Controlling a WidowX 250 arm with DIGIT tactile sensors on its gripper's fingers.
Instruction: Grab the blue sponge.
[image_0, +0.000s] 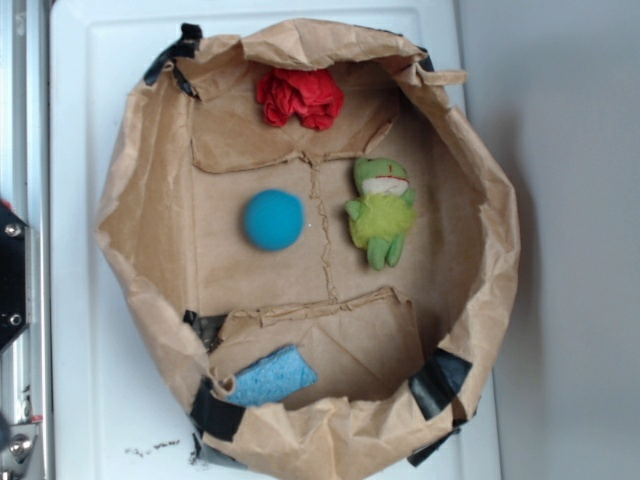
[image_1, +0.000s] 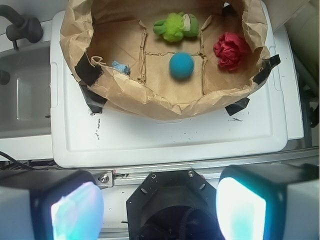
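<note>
Fingers (image_1: 159, 202) spread wide apart, empty, hanging well back from the paper-lined bin (image_0: 480, 180). Blue sponge (image_0: 270, 378) lies tucked in the bin's corner on top of a paper flap (image_0: 330, 340), far ahead and left in the wrist view, long axis slanted.

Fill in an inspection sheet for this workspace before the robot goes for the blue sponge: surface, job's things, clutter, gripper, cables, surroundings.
Surface: white tray-like lid holding a brown paper-lined bin, its rim patched with black tape.
Job's things: blue sponge lies against the bin's wall, on top of a paper flap; in the wrist view only a sliver shows.
Clutter: teal ball, green plush frog, crumpled red cloth, all apart on the bin floor.
Gripper: gripper open, outside the bin, holding nothing.
Cables: dark cable at the wrist view's left edge.
Surroundings: metal rail; pale sink-like basin.
</note>
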